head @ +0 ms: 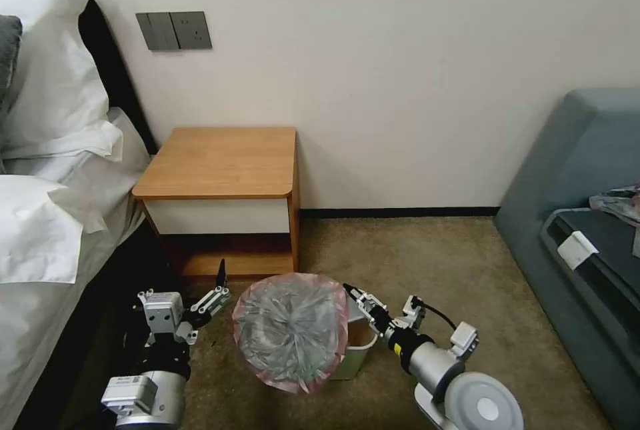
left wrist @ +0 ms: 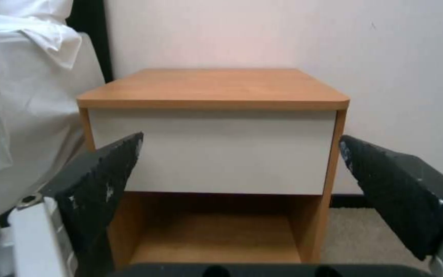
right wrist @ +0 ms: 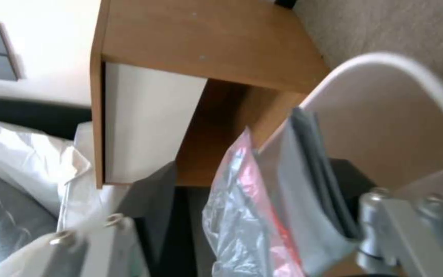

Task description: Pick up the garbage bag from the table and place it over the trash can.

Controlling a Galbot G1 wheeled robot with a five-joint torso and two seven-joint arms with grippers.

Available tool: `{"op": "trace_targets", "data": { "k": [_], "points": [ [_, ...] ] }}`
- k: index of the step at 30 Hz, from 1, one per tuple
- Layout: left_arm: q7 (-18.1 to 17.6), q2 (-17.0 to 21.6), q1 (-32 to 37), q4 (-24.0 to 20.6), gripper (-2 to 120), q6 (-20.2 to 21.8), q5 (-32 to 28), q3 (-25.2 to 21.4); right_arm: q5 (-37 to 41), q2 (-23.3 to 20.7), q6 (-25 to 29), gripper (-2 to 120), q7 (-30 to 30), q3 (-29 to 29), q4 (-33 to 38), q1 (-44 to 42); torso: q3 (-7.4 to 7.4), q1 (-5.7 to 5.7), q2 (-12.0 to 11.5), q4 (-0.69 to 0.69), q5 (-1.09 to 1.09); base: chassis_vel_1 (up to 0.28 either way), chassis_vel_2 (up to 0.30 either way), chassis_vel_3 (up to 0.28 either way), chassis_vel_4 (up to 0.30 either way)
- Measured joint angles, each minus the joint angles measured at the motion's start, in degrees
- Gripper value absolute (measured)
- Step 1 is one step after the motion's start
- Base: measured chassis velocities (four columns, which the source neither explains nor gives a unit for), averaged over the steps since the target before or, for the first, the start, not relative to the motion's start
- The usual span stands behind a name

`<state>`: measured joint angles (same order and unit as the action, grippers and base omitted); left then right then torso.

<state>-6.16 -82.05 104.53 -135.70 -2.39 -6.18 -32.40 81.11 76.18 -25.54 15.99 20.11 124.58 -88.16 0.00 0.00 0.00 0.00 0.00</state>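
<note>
Clearly the left gripper hangs spread wide and empty before the bare orange-brown wooden nightstand. Beside it, the thin translucent grey garbage bag with pink rim lies next to the cream-white plastic trash can (partly hidden from view). Light, limp and slippery, it is best gripped by its rim, where the right gripper is opening.

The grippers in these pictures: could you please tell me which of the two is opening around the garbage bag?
The right gripper: its fingers are opening around the garbage bag at the trash can rim. The left gripper is open, beside the bag.
</note>
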Motion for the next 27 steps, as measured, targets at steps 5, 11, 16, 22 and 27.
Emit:
{"op": "trace_targets", "data": {
  "k": [5, 11, 16, 22, 27],
  "points": [
    [0.0, -0.2, 0.1, 0.0, 100, -0.3, 0.3, 0.0, -1.5, 0.9, -0.1, 90, 0.1, -3.4, -1.0, 1.7, 0.0, 0.0, 0.0, 0.0, 0.0, 0.0, 0.0, 0.0, 0.0],
    [0.0, -0.4, 0.4, -0.4, 100, -0.7, 0.4, -0.3, -3.6, -0.1, 0.0, 100, 2.9, -4.2, -0.6, 3.1, 0.0, 0.0, 0.0, 0.0, 0.0, 0.0, 0.0, 0.0, 0.0],
    [0.0, -0.7, 0.3, -0.5, 100, -1.2, 0.5, -0.3, -5.0, -3.0, -1.7, 100, 10.6, -4.1, 3.0, 4.1, 0.0, 0.0, 0.0, 0.0, 0.0, 0.0, 0.0, 0.0, 0.0],
    [0.0, -0.8, 0.0, -0.3, 100, -1.4, 0.5, -0.2, -4.9, -5.0, -2.3, 100, 15.6, -4.6, 7.4, 5.6, 0.0, 0.0, 0.0, 0.0, 0.0, 0.0, 0.0, 0.0, 0.0],
    [0.1, -0.9, 0.2, 0.0, 100, -1.6, 0.6, -0.1, -1.9, -5.8, -2.3, 100, 18.4, -3.0, 10.5, 6.0, 0.0, 0.0, 0.0, 0.01, 0.0, 0.0, 0.0, 0.0, 0.0]
  ]
}}
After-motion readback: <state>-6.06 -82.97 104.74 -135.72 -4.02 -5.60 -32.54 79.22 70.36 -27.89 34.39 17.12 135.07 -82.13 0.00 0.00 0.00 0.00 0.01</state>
